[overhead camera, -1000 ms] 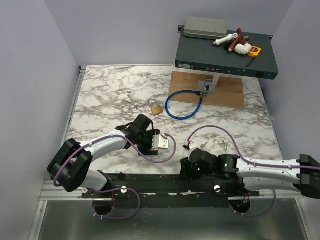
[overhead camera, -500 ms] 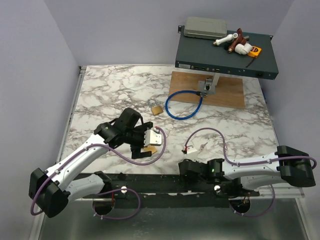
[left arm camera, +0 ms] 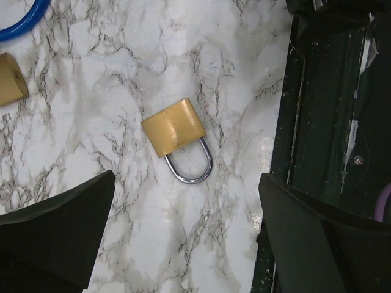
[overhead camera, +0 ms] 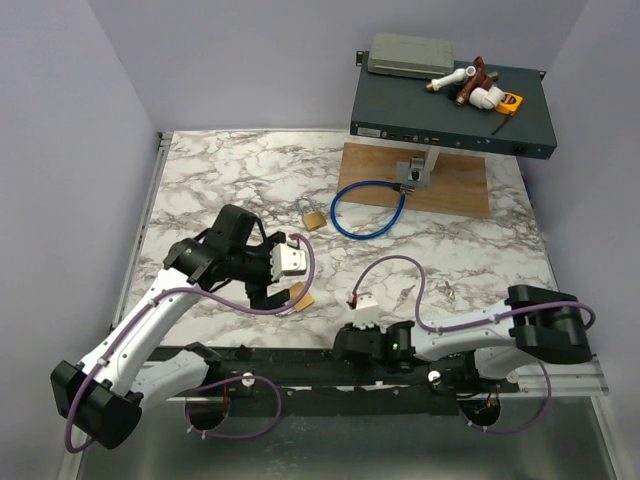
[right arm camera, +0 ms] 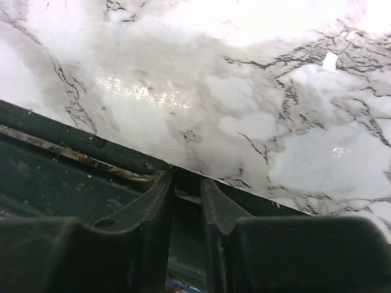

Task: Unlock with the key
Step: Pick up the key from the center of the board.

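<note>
A brass padlock with a silver shackle lies flat on the marble near the table's front edge; in the top view this padlock sits just under my left gripper. In the left wrist view the left gripper hangs above it, wide open and holding nothing. My right gripper is low at the front rail. In its wrist view the right gripper shows a narrow gap with nothing in it. A tiny grey sliver right of centre may be the key; I cannot tell.
A second brass padlock lies beside a blue cable loop. A wooden board with a small metal fixture and a dark equipment box carrying pipe fittings stand at the back right. The black front rail borders the marble.
My left gripper opened wide and swung left and up. My right arm slid left along the front rail, its jaws narrowing.
</note>
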Controlling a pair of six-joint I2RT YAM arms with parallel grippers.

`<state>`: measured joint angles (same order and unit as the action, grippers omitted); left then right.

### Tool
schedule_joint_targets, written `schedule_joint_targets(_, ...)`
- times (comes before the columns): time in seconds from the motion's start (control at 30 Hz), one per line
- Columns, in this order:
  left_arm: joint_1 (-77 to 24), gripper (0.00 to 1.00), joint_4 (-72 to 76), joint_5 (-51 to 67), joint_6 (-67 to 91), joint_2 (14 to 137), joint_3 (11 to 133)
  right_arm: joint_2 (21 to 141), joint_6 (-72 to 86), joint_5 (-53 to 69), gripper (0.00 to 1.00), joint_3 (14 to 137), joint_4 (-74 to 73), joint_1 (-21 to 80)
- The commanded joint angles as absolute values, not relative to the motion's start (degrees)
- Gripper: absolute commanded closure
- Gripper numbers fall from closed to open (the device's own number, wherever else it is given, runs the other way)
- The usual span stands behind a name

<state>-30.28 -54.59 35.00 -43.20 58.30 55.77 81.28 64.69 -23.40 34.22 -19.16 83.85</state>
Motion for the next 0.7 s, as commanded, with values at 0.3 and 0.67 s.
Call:
schedule_joint_targets(0.3, -27.25, 0.05, -55.46, 39.38, -42.40, 50.48, 50.99, 88.85, 75.72, -38.20, 0.99, 39.09, -34.32, 90.35)
schedule_joint_targets(0.67, -27.22, 0.09, -55.10, 44.20, -38.50, 50.71, 54.97, 69.16, 63.29, -46.75, 0.99, 43.71, -33.00, 90.35)
